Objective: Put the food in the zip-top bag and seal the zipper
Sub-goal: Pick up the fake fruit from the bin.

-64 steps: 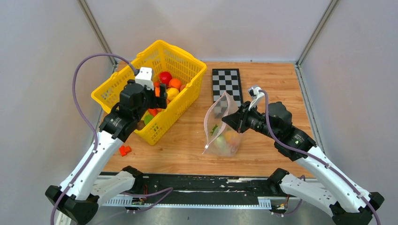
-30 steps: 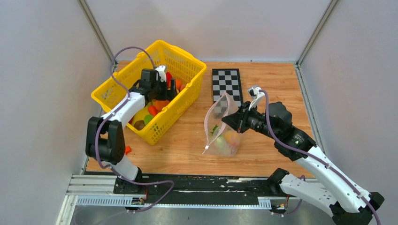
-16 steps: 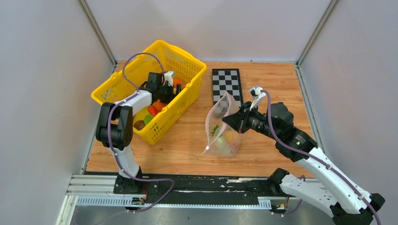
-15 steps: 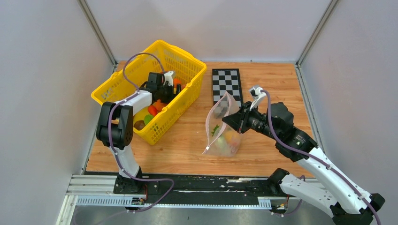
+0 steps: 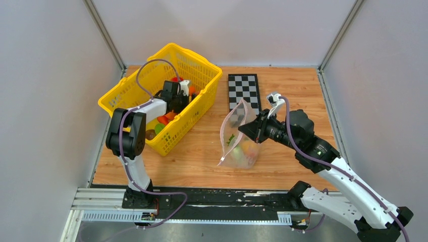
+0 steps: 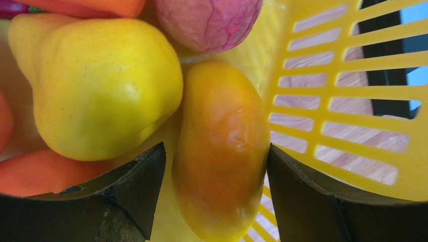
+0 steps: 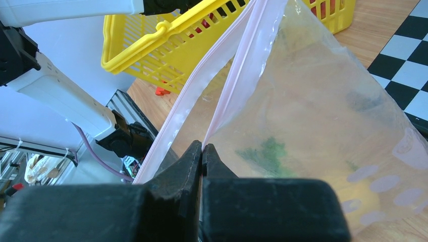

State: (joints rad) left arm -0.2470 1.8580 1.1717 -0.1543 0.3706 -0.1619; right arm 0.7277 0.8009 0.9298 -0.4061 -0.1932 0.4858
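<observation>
The left gripper (image 6: 216, 154) was down inside the yellow basket (image 5: 194, 113), in the upper left of the overhead view. Its jaws stood wide on either side of an orange fruit (image 6: 222, 136). One finger touched the fruit on the basket-wall side. The other seemed a sliver short of it, though at that close range I could not be sure. A yellow pear (image 6: 96, 85) pressed against the fruit on the left, and a wrinkled pink ball (image 6: 207, 22) sat above it.

The fruit looked smooth and rounded, so a gentle, centred squeeze across its narrow width would probably hold best. It lay tight against the wall, so a straight lift would likely clear the mesh and leave the pear alone.

At centre frame the right gripper (image 7: 202, 151) was pinched tight on the zipper strip (image 7: 241, 70), holding the bag (image 5: 239, 136) upright with its mouth unsealed and some food already inside. The fruit would have to enter through that narrow slot.

The table (image 5: 292, 85) was bare wood, with a checkerboard (image 5: 244, 91) behind the bag. Plain grey walls (image 5: 222, 30) closed in three sides.
</observation>
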